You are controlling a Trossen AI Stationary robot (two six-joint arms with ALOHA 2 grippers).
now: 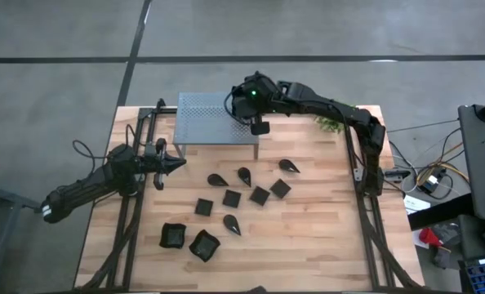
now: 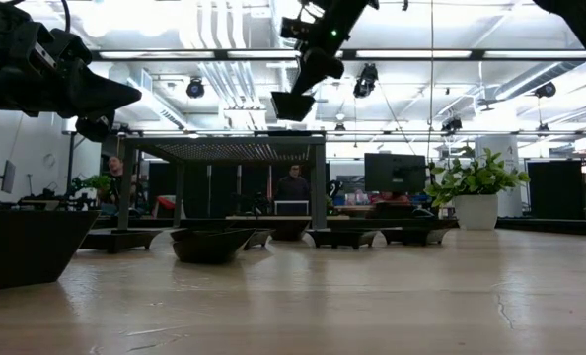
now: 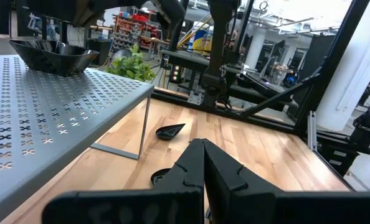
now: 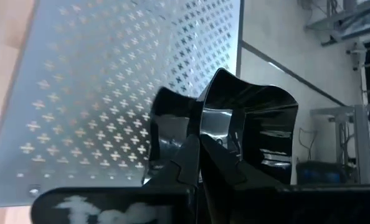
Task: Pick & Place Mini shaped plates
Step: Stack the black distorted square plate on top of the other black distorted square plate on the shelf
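My right gripper (image 1: 255, 114) (image 2: 308, 79) reaches over the right end of the grey perforated shelf (image 1: 214, 118) and is shut on a black wavy-rimmed mini plate (image 2: 293, 105) (image 4: 253, 134) (image 3: 48, 55). Several other black mini plates lie flat on the wooden table: teardrops (image 1: 218, 179) (image 1: 289, 166), flat squares (image 1: 232, 198) (image 1: 281, 188), and two wavy-rimmed ones (image 1: 173, 235) (image 1: 204, 244). My left gripper (image 1: 177, 163) (image 3: 203, 158) is shut and holds nothing. It hovers left of the plates, by the shelf's near left corner. My right gripper pinches the wavy-rimmed plate by its raised rim (image 4: 213, 121) between the two fingers, one on the inner face and one on the outer. The fingers come from above. In the low view the plate hangs below them, clear above the shelf top (image 2: 224, 148).
A green leafy plant (image 1: 332, 122) (image 2: 476, 182) stands at the table's far right, behind the right arm. The shelf stands on thin legs (image 3: 144, 127) at the far middle of the table. Black arm frames run along the left and right edges (image 1: 365, 212).
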